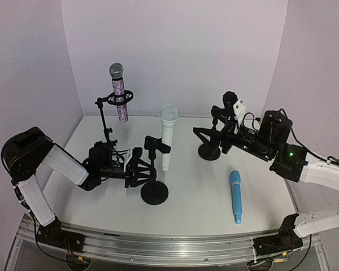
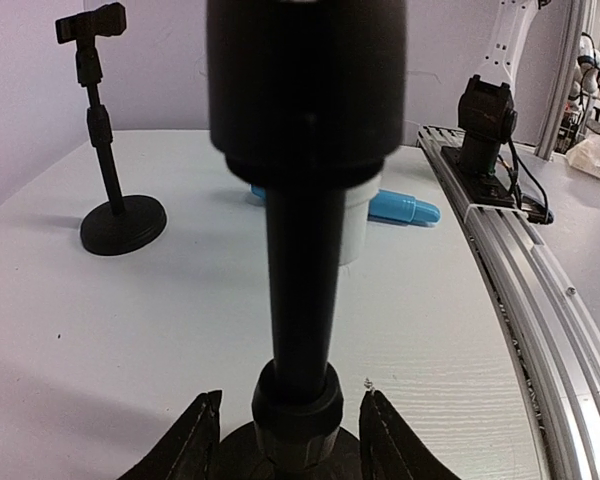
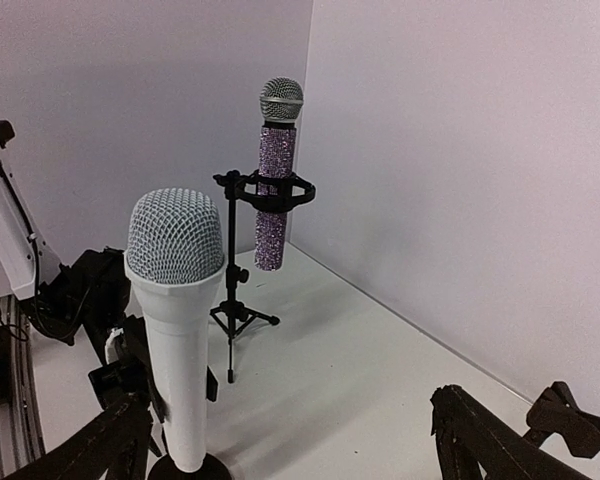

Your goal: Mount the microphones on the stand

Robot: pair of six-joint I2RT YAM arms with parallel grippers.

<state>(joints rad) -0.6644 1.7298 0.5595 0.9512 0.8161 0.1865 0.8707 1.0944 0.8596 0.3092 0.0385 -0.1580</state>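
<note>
The purple-glitter microphone (image 1: 119, 96) (image 3: 277, 170) stands upright in the ring of a tripod stand (image 1: 104, 121) at the back left. The white microphone (image 1: 168, 138) (image 3: 180, 320) stands upright at the clip (image 1: 157, 144) of a round-base stand (image 1: 154, 192). My left gripper (image 1: 142, 169) (image 2: 290, 440) is open and straddles that stand's pole (image 2: 300, 300) low down, with a gap on each side. The light blue microphone (image 1: 235, 196) (image 2: 405, 208) lies flat at the front right. My right gripper (image 1: 214, 137) (image 3: 295, 455) is open and holds nothing, beside a third stand (image 1: 209, 151).
The third stand (image 2: 115, 150) has a round base and a bare clip on top. A metal rail (image 1: 158, 243) runs along the near table edge. White walls close the back and both sides. The left arm's white link (image 1: 65, 164) lies low over the left of the table.
</note>
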